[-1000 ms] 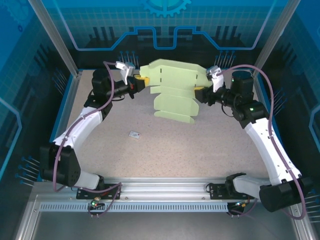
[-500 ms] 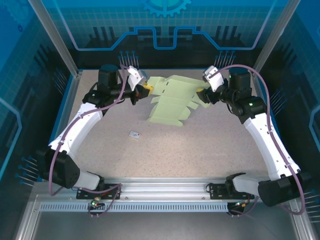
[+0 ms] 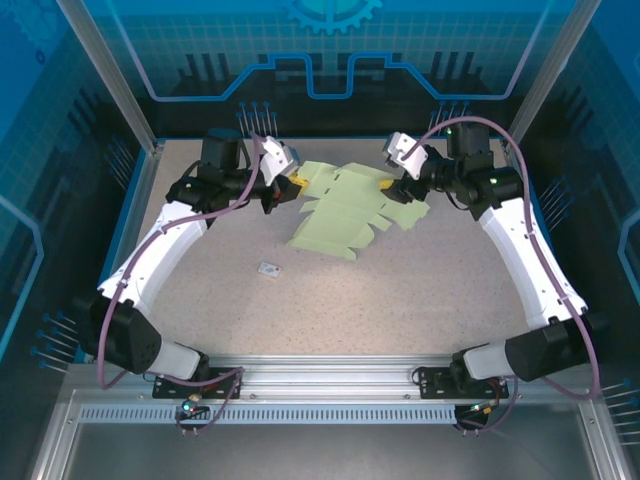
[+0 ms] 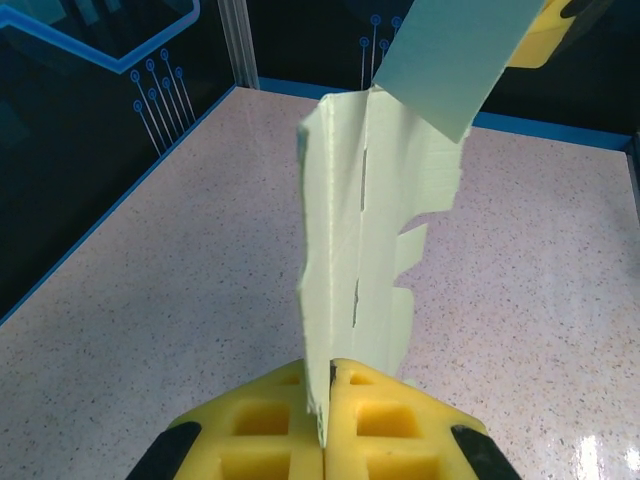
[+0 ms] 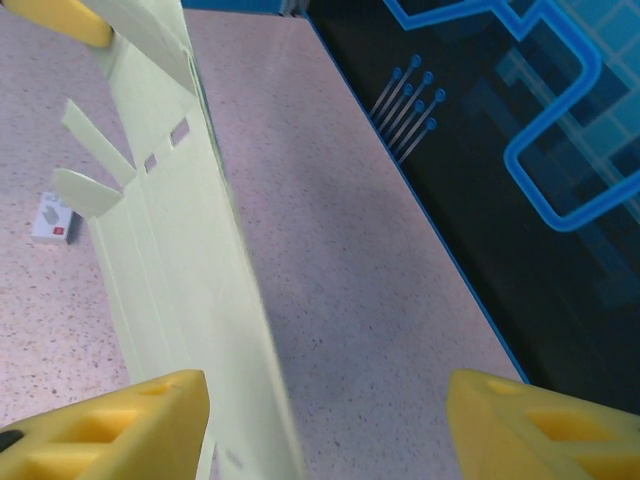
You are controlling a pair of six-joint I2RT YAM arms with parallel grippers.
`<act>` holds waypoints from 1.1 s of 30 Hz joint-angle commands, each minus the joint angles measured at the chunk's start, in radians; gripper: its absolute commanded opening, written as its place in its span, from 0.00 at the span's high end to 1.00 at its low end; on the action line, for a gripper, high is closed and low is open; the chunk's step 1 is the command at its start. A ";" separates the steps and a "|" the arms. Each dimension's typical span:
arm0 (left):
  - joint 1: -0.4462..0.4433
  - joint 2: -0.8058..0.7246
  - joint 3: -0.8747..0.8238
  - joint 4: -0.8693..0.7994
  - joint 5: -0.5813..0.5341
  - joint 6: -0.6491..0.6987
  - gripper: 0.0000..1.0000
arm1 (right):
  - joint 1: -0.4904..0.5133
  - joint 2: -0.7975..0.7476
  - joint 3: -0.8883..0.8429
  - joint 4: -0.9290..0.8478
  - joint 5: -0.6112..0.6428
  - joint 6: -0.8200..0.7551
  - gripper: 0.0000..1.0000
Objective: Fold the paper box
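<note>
Top external: pale mint-green flat card paper box (image 3: 345, 212), upper centre of frame, has turned and tilted, held in the air over speckled table (image 3: 450, 290). Left gripper (image 3: 288, 186) still clenched on its left edge. Right gripper (image 3: 393, 187) just let go, jaws wide beside it. Regrasp likely before folding.

The box (image 3: 340, 215) is shown in pale mint green, the tabletop (image 3: 420, 300) in speckled beige, the jaws in yellow, the tag (image 3: 268, 270) in white.

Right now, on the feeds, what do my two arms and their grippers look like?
The left arm and right arm have glossy white link shells with black joints. A purple cable loops along each. The left gripper and right gripper carry blocky yellow finger pads with square recesses, and small white camera housings sit at the wrists.
</note>
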 commanded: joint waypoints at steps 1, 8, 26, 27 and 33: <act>-0.008 0.002 0.039 -0.020 0.015 0.033 1.00 | -0.005 0.048 0.074 -0.099 -0.106 -0.062 0.37; -0.011 0.002 0.042 -0.016 0.013 0.033 1.00 | -0.010 0.072 0.103 -0.127 -0.145 -0.061 0.60; -0.012 -0.013 -0.014 0.068 0.015 -0.023 0.76 | -0.028 0.020 0.032 -0.087 -0.192 0.016 1.00; -0.011 -0.016 -0.023 0.077 0.014 -0.023 0.71 | -0.030 0.006 0.022 -0.090 -0.203 0.024 1.00; -0.002 -0.013 -0.044 0.102 0.019 -0.018 0.50 | -0.049 -0.060 -0.031 -0.080 -0.250 0.051 1.00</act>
